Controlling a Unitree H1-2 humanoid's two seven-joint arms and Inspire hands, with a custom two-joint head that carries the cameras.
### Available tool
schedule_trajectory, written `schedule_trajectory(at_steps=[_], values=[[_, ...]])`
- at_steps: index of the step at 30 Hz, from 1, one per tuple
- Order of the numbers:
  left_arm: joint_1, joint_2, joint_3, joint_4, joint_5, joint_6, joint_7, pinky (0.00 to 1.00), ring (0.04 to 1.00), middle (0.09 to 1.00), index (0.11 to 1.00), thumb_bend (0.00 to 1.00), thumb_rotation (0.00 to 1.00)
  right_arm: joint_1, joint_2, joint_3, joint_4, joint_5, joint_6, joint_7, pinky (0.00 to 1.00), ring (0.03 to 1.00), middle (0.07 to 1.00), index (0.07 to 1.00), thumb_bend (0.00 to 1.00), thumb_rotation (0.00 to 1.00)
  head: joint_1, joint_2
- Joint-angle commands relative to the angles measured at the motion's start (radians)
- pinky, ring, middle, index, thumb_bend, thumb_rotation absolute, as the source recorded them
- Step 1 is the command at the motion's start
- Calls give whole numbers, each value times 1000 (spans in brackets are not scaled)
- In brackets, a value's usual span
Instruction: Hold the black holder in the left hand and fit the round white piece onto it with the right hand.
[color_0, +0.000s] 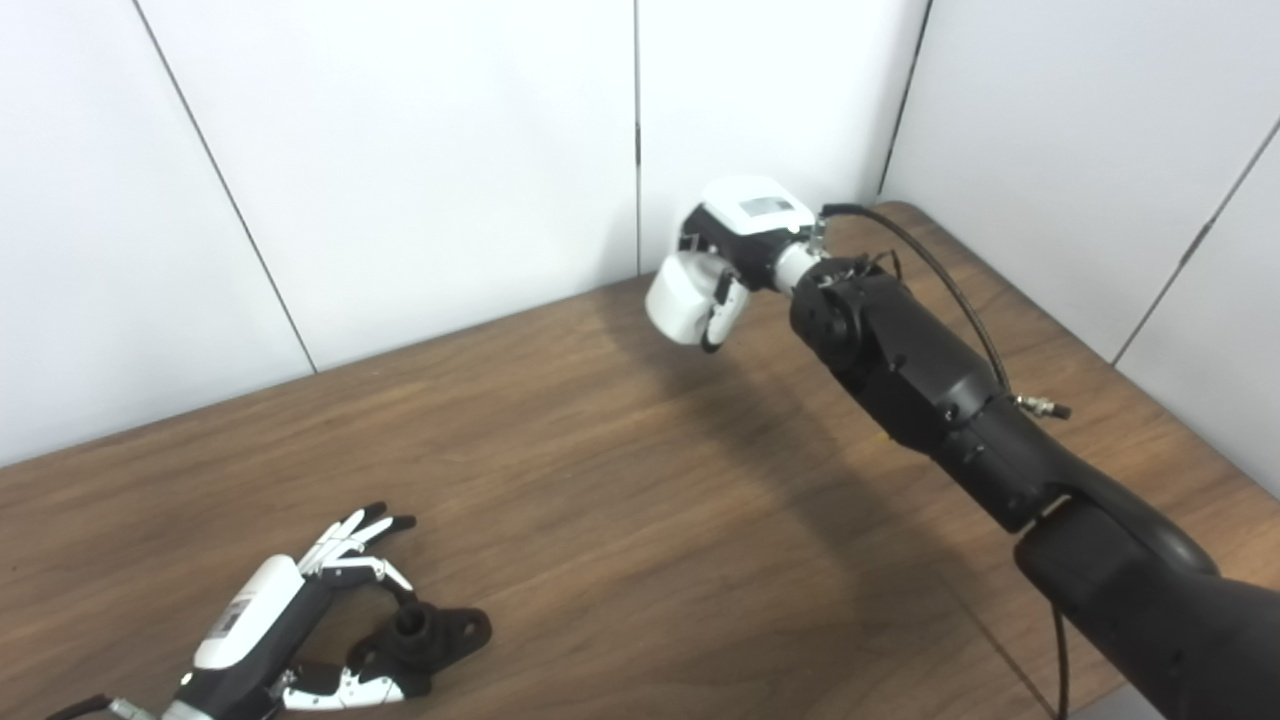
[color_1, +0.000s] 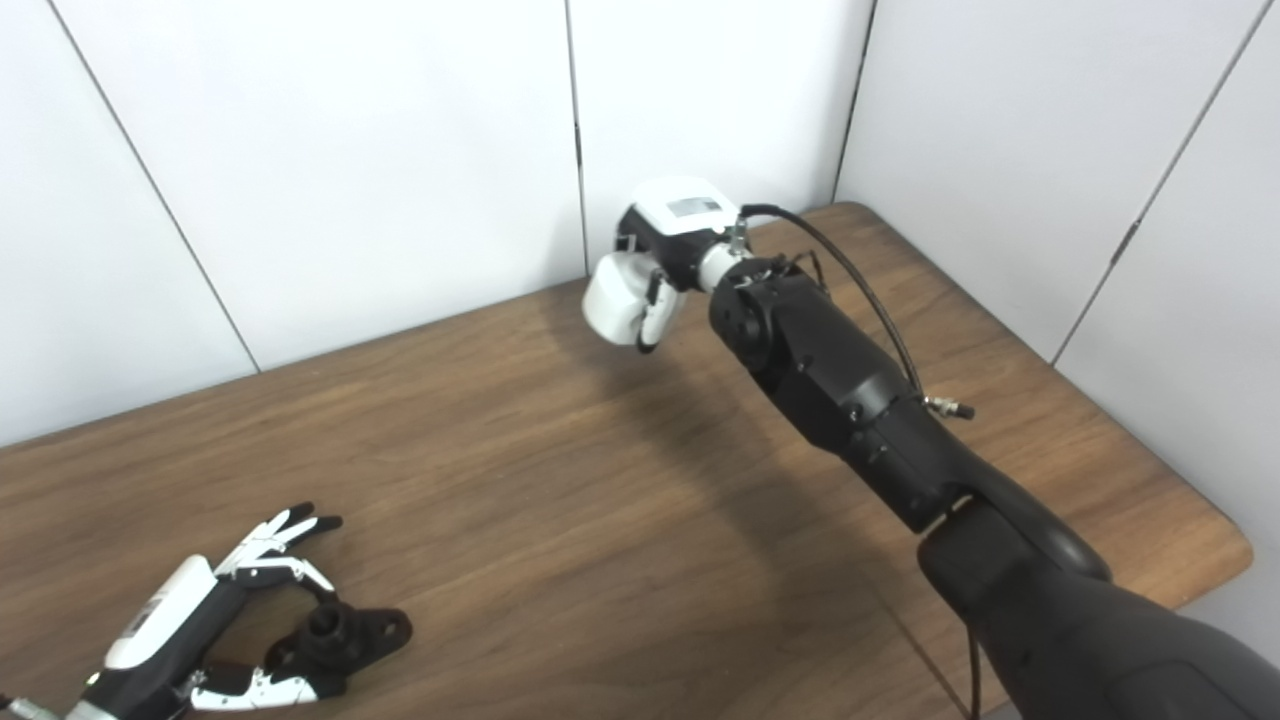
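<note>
Left eye view: our left hand (color_0: 300, 620) spreads around the holder (color_0: 425, 635) at 7 o'clock, unlifted; our right hand (color_0: 725, 265) clasps the white piece (color_0: 680, 295) at 1 o'clock. We should grip first, then align.

Both views bright, evenly lit, soft overhead light, no hard glare. White wall panels (color_0: 400, 180) read clean, slightly gray twd the right side, not blown out. Tabletop (color_0: 620, 520) shows wood grain clearly w/ a faint sheen near its far edge. Broad soft shadow runs across the tabletop from under the right arm (color_0: 930, 400), diffuse edges, reaching twd the near edge. Small darker shadow under the left hand (color_0: 290, 620) by the near left corner. Focus decent overall; fine detail on fingers (color_0: 360, 530) a bit soft, some compression mush. Panel seams lean outward twd the pic edges: mild wide-angle distortion.
</note>
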Motion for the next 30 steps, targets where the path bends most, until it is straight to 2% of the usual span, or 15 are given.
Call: schedule_trajectory(at_steps=[1,7,12,15,19,21,24,30], values=[[63,24,-17,29,43,12,-31,1000,1000,924,481,524,58,-41,-42,-13,-75,14,-14,43,377,414,475,489,522,0,14,5],[64,-7,-16,31,83,12,-29,1000,1000,921,481,524,60,-56,-41,21,-271,21,12,237,335,393,466,515,519,0,88,27],[63,-29,-11,34,94,12,-29,1000,1000,923,481,524,60,-90,-33,81,-388,-12,-2,390,317,376,476,531,515,0,134,45],[62,-47,1,36,114,12,-33,995,1000,921,481,524,62,-107,-15,112,-447,-32,-19,454,248,354,447,535,512,0,163,56],[66,-78,32,35,142,13,-53,1000,1000,926,481,524,65,-110,5,121,-496,-49,-37,485,202,399,496,484,521,0,224,72],[70,-98,51,35,159,14,-63,1000,1000,924,481,524,66,-101,21,121,-522,-62,-52,483,221,356,466,526,512,0,261,84],[74,-129,77,25,189,37,-88,1000,1000,929,480,524,67,-88,42,122,-560,-84,-70,483,271,354,476,547,510,0,318,104],[76,-186,110,11,245,69,-113,983,1000,928,481,524,66,-53,62,142,-617,-157,-169,469,264,359,455,533,513,0,407,135]])
